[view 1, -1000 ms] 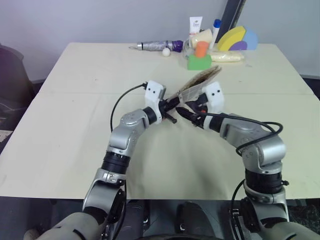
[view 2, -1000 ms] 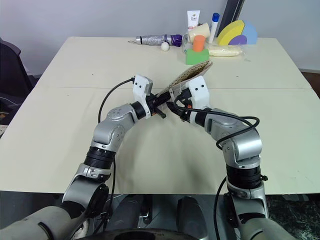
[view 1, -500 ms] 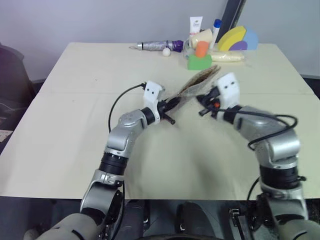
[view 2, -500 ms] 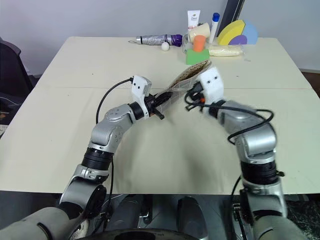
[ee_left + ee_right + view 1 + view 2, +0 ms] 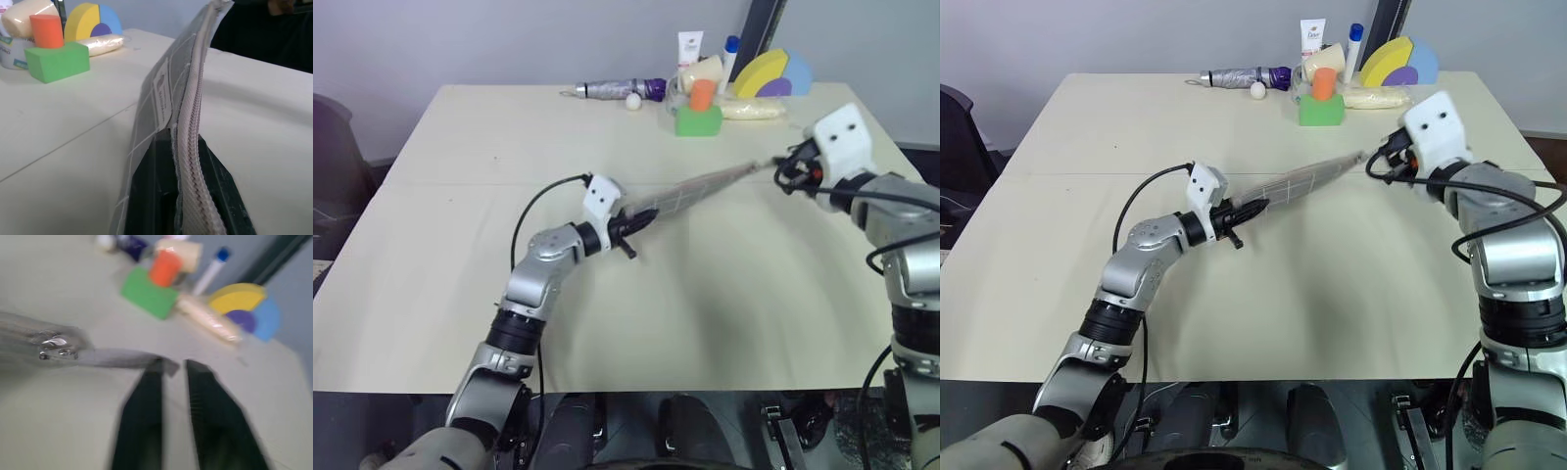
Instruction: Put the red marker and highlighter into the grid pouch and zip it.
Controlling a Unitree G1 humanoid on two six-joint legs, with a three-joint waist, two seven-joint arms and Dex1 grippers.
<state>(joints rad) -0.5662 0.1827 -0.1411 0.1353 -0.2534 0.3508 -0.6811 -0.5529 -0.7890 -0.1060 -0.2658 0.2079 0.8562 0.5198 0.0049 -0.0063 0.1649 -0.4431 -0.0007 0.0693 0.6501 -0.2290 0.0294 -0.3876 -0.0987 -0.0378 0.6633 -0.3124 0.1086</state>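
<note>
Grey grid pouch (image 5: 1298,180) — white lines, centre label

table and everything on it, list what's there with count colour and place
table: 1, cream, under everything
grid pouch: 1, grey with white lines, held up off the table mid-scene, zipper edge up
folded umbrella: 1, silver and purple, far edge
small ball: 1, white, beside the umbrella
green block: 1, far edge
orange cylinder: 1, on the green block
white tube: 1, far edge
blue-capped tube: 1, white, far edge
arch toy: 1, yellow, purple, blue, far edge
pale bag: 1, by the arches
left tool: 1, black, clamping the pouch's near end
right tool: 1, black, at the pouch's pull strap
</note>
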